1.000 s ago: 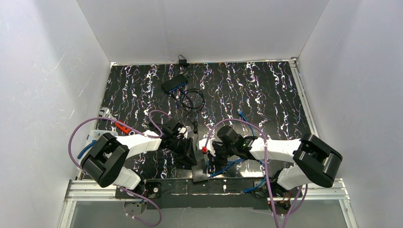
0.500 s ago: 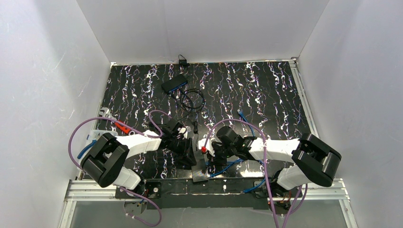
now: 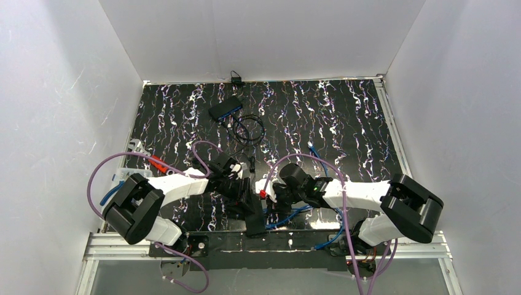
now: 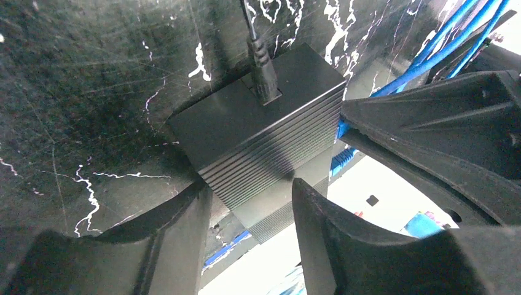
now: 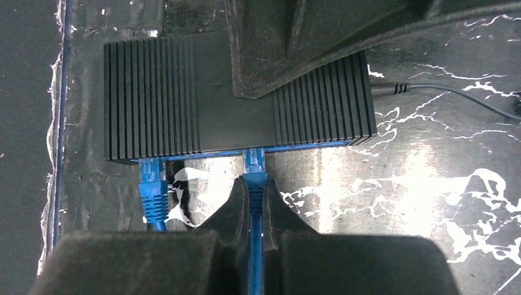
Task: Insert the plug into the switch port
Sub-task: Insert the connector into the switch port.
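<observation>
Black ribbed switch (image 5: 160, 92) lying between the two grippers; a blue plug (image 5: 254, 163) sits at its port edge, pinched from behind by the closed right gripper (image 5: 253, 192). Fingers of the left gripper (image 4: 249, 193) straddle the switch; whether they clamp it is unclear.

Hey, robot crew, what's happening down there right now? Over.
Right gripper shut on cable; plug at switch port, seating unclear. Left gripper astride switch, grip unclear. Second plug alongside, not obstructing.
</observation>
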